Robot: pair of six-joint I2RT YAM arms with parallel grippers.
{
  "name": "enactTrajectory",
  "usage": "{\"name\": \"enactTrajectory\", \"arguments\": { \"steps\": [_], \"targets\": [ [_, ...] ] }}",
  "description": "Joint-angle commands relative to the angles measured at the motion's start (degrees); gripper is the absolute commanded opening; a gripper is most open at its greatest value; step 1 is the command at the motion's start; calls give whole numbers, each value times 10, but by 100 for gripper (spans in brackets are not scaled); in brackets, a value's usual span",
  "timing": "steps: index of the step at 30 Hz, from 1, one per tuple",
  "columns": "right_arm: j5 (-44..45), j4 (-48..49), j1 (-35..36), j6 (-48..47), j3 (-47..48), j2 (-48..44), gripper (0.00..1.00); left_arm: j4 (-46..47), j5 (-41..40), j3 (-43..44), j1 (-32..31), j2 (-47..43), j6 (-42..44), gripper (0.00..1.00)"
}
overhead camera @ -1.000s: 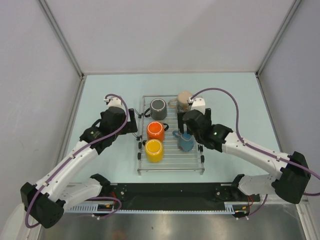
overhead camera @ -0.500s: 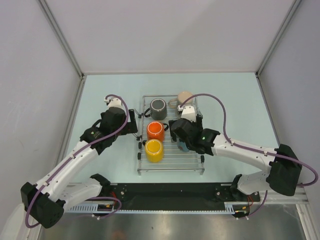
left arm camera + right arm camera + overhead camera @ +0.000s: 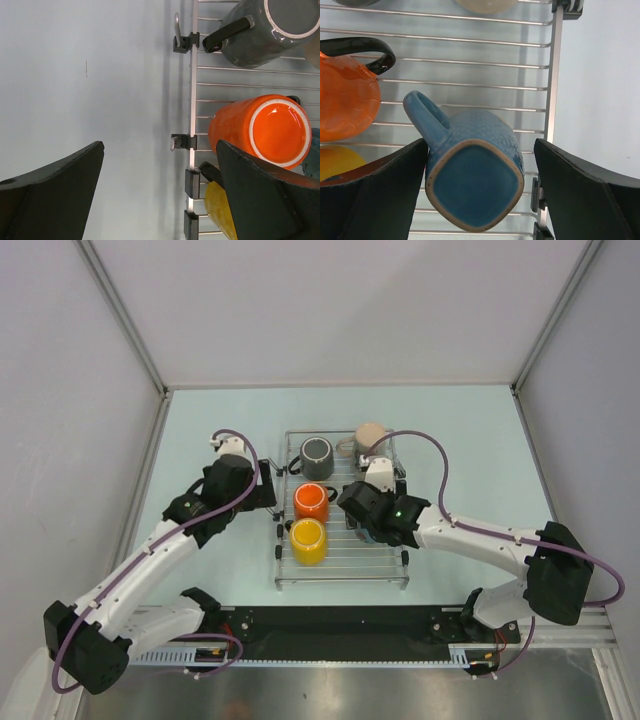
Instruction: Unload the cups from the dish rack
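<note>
Wire rack (image 3: 553, 75): blue mug (image 3: 475, 185) inverted, handle toward orange mug (image 3: 345, 100); right gripper (image 3: 480, 150) wide astride

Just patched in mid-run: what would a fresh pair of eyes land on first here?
The blue mug, base toward the right wrist camera, sits on the dish rack between the open fingers of the right end effector. From above, the orange mug and the yellow mug stand out on the rack's left side, and the left end effector hangs open over the table just beside them.
</note>
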Motion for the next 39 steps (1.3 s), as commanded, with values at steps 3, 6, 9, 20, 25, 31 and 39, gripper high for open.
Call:
{"name": "enactTrajectory", "arguments": {
  "steps": [3,6,9,20,25,31,39],
  "targets": [
    [9,-38,9,54,21,-2,90,4,10,-12,2,-2,-17,100],
    [6,-30,9,54,12,1,84,4,15,-14,1,2,-19,100],
    [6,-20,9,50,7,6,84,4,17,-13,1,2,-22,100],
    [-5,-14,10,60,-7,7,0,4,14,-14,2,1,-23,100],
    [-2,-18,10,61,-11,-2,0,4,14,-8,1,3,-23,99],
    [26,-38,10,48,7,-31,0,4,15,-1,1,3,-24,99],
    [61,-67,-4,-8,81,-57,0,4,12,12,1,9,-24,99]
  ]
}}
